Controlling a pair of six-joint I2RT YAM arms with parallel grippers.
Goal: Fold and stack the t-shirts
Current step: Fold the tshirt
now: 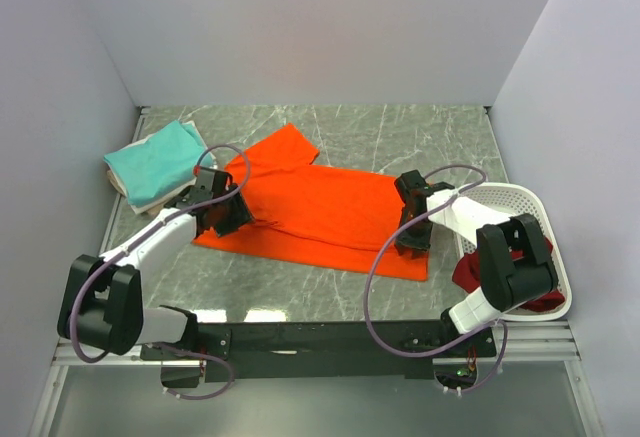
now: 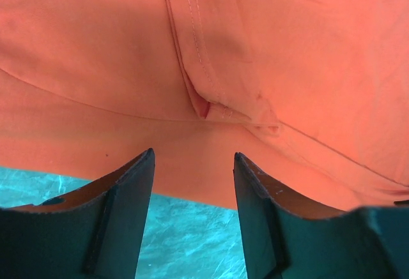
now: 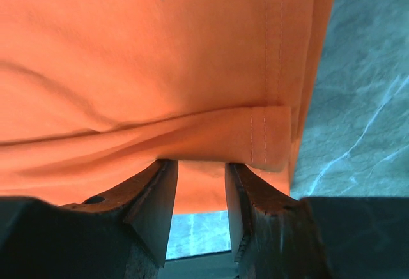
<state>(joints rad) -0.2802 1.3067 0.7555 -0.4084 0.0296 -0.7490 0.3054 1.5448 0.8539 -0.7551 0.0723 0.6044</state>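
Fingers (image 2: 131, 202) on your left gripper (image 2: 193, 156) stand parted with nothing between them, low over the near edge of the orange t-shirt (image 1: 320, 212) beside its sleeve seam, and your right gripper (image 3: 201, 164) is likewise spread at the doubled hem corner. If you close unevenly, you may pinch only the top layer on one side. The fold would then skew, or the shirt, lying flat on the table (image 1: 400, 127), would drag toward the folded teal t-shirt (image 1: 155, 162).

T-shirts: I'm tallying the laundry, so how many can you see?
4: the orange t-shirt spread mid-table, the teal t-shirt folded atop the cream t-shirt far left, dark red cloth in the basket at right; more may hide there.
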